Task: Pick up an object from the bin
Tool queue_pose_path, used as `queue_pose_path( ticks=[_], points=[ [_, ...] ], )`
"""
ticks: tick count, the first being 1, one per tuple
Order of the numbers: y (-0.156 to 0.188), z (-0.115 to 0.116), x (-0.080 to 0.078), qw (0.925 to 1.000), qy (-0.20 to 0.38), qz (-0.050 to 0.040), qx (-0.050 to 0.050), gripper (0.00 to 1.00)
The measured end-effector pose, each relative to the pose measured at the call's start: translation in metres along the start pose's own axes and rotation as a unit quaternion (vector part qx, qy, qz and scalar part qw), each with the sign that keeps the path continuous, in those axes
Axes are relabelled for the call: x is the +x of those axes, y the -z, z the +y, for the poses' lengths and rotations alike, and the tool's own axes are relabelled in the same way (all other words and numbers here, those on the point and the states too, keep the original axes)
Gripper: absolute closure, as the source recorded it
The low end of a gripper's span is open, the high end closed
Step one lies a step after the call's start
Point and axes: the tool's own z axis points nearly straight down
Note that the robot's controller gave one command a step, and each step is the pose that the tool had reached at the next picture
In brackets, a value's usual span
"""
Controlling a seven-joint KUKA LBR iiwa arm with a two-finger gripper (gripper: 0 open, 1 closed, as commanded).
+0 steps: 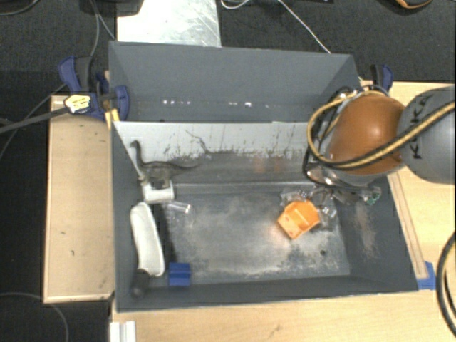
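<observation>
Orange blocky piece [298, 220], small and chunky, lies on the floor of the grey metal bin [235, 84], right of centre, turned at an angle to the bin walls. Gripper [323, 205] is low in the bin, just beside the orange piece at its upper right edge; whether the two touch is not resolvable. Whether the gripper is open, closed or clamped on the piece: cannot tell, since its tip is dark metal against dark floor and sits partly under the wrist. Above it the arm's rounded brown-orange wrist cover [365, 132], looped by black cables [324, 164], reaches in over the bin's right wall, with the grey arm link [433, 137] behind it. The floor around the orange piece is scuffed pale. Remaining things are grouped along the left wall, well apart from the gripper. A long white rounded oblong object [146, 239] lies parallel to the left wall. A small blue block [179, 273] sits near its lower end, by the front wall. A short white cylinder [158, 192] is just above the oblong's upper end, and a small clear piece [179, 207] is just right of that cylinder. A dark grey hooked shape [162, 167] lies at the foot of the back slope, kind not identifiable. A small black thing [140, 285] sits in the front left corner, close by the oblong's lower end.
</observation>
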Motion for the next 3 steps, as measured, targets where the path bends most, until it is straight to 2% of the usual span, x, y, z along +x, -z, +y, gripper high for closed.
queue_pose_path(
  ticks=[2,3],
  points=[
    [0.002,0.001,0.000,1.0000,0.002,0.0011,-0.001,1.00],
    [0.026,0.003,0.001,1.0000,0.001,0.0032,-0.005,1.00]
  ],
)
